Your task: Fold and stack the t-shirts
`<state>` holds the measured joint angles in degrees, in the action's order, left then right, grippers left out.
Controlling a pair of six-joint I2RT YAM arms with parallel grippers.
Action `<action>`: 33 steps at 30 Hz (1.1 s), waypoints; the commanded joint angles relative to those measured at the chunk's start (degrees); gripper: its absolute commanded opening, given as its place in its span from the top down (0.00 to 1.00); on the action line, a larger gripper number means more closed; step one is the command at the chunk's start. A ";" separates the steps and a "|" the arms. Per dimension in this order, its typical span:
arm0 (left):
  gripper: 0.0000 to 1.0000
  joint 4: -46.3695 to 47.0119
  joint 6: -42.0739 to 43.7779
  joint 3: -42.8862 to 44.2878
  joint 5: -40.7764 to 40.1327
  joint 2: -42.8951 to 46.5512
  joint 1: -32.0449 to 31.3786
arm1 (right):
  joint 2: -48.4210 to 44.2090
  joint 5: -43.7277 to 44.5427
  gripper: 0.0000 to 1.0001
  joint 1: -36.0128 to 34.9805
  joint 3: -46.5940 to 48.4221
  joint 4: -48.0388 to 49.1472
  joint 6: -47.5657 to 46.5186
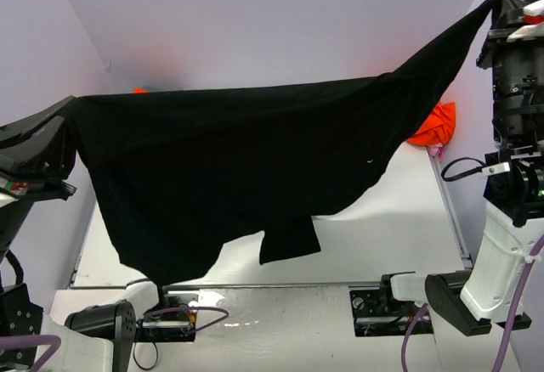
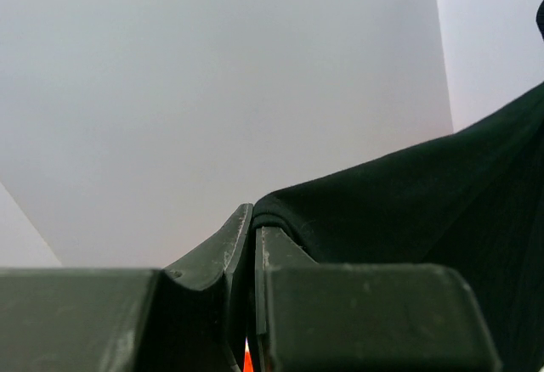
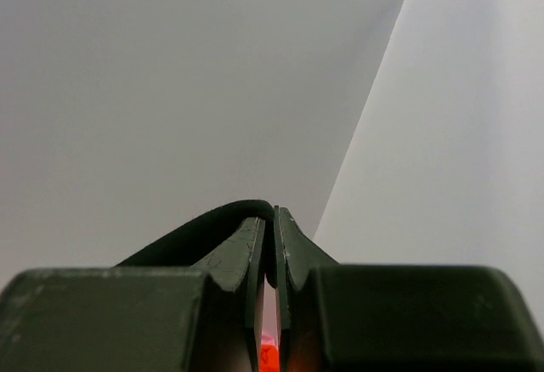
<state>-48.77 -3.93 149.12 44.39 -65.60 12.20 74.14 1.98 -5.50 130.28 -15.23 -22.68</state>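
Top external: left claw (image 1: 68,115) and right claw (image 1: 503,5), both clamped tight, stretch black t-shirt (image 1: 238,160) mid-frame (orange t-shirt (image 1: 433,124) at right); best kept evenly taut when lowering to worktop (image 1: 399,219).

Left arm (image 1: 34,147), right arm (image 1: 514,75) high, fingers (image 2: 223,260) clamped.

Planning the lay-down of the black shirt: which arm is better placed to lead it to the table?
Probably the left. Both grippers pinch the black t-shirt at about the same height, but the cloth hangs deepest on the left side.
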 commanded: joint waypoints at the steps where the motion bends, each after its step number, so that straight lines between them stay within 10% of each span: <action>1: 1.00 6.03 -7.02 3.76 -0.83 -6.45 1.22 | 2.50 -0.47 1.00 1.14 4.10 3.36 1.64; 33: 1.00 12.13 -11.72 7.59 7.47 -1.60 1.86 | -1.98 -9.71 1.00 7.52 11.00 0.55 7.43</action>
<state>-40.57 -13.63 157.08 52.58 -64.85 13.68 72.69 -7.05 1.49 139.97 -20.41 -16.25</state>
